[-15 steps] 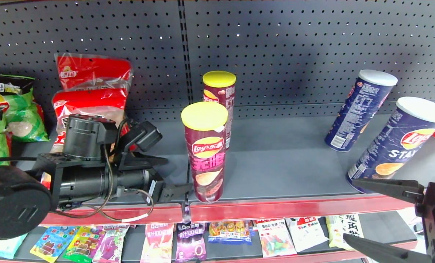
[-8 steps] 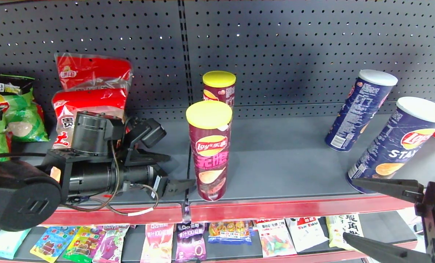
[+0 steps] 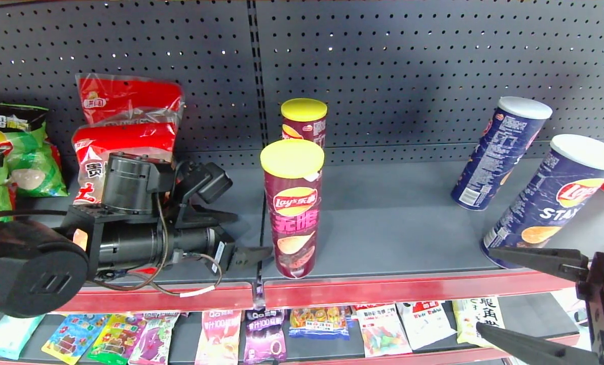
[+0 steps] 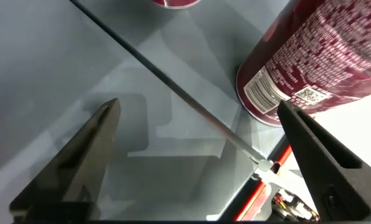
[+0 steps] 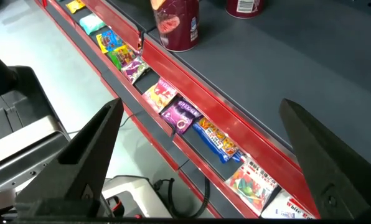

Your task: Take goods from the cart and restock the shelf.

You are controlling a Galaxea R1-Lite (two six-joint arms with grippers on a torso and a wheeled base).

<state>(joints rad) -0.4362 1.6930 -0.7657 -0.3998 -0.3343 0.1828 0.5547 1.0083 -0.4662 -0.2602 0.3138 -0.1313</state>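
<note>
- Shelf (image 3: 383,228): grey deck with a red front rail and pegboard behind. A wide bare stretch lies between the maroon stock and the blue stock.
- Stock at the ends: red bags (image 3: 124,126) and green bags (image 3: 13,152) on the left, two blue cans (image 3: 499,152) on the right.
- Front maroon can (image 3: 293,213): upright on the deck near the rail, yellow lid on. It stands directly in front of the rear maroon can (image 3: 304,119).
- My left gripper (image 3: 251,234): jaws spread wide with nothing between them, lying low over the deck just left of the front maroon can. One fingertip sits just beside the can's base; I cannot tell whether they touch.
- My right gripper (image 3: 484,289): jaws spread and empty, out in front of the rail at the right end, below the nearer blue can.
- Progress (judgement): this can counts as placed and stands free of my grip. The bare deck suggests room for more goods. What is left to bring I cannot tell.
</note>
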